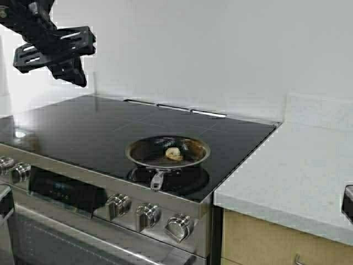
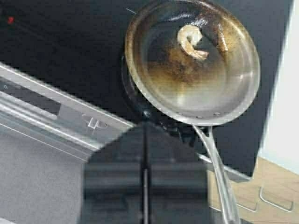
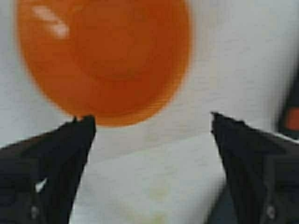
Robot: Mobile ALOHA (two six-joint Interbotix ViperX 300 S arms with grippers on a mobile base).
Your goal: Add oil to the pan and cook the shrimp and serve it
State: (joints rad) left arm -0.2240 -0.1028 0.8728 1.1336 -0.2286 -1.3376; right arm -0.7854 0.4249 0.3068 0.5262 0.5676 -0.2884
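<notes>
The steel pan point(image 1: 142, 149), browned inside, sits on the front right burner of the black stovetop, its handle point(image 1: 159, 179) pointing toward the front edge. One pale curled shrimp point(image 1: 174, 154) lies in its middle. My left gripper point(image 1: 55, 52) is raised high at the far left, shut and empty. In its wrist view, my left gripper point(image 2: 145, 135) hangs off to the side of the pan point(image 2: 201, 93) and shrimp point(image 2: 190, 41). My right gripper point(image 3: 152, 122) is open and empty over the white counter, just short of an orange bowl point(image 3: 103, 56). The oil jug is out of view.
The stove's control panel with knobs point(image 1: 148, 215) runs along the front. A white counter point(image 1: 292, 176) lies to the right of the stove, a white wall behind. A dark object shows at the right edge.
</notes>
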